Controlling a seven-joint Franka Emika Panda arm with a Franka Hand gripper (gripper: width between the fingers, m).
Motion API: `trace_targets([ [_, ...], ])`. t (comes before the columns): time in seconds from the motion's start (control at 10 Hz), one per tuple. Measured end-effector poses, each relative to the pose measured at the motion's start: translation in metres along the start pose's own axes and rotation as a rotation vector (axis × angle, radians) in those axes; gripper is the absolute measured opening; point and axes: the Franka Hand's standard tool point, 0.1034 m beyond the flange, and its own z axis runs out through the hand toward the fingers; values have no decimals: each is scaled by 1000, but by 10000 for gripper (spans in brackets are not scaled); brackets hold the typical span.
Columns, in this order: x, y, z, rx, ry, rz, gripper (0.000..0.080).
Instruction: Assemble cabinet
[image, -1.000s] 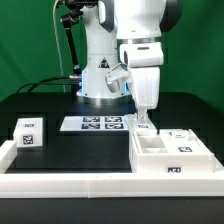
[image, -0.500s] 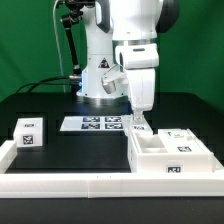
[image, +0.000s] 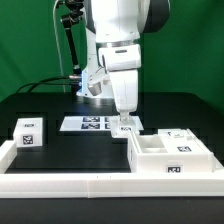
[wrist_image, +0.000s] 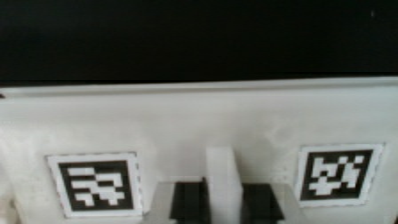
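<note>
Black table (image: 55, 105): gripper (image: 124, 124) at cabinet's (image: 165, 152) far corner.

- Back wall (image: 30, 40): green cloth, softly folded and unevenly shaded, filling the scene behind the table.
- Table (image: 55, 105): matt black top with a faint sheen from soft overhead light.
- Rail (image: 60, 184): low white border running along the table's near edge.
- Cables (image: 45, 84): thin and black, trailing over the table at the exterior view's left.
</note>
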Motion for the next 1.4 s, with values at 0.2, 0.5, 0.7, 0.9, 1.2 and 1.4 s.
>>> trace_targets([
  [0.2, 4, 1, -2, -4, -1, 13, 71],
  [0.5, 13, 0, -2, -2, 5, 31, 71],
  [0.7, 13, -1, -1, 0, 5, 32, 71],
  [0.9, 21, -2, -5, 18, 1, 41, 71],
  [1.2, 30, 0, -6, 27, 5, 49, 71],
  [1.4, 32, 2, -5, 28, 7, 47, 71],
])
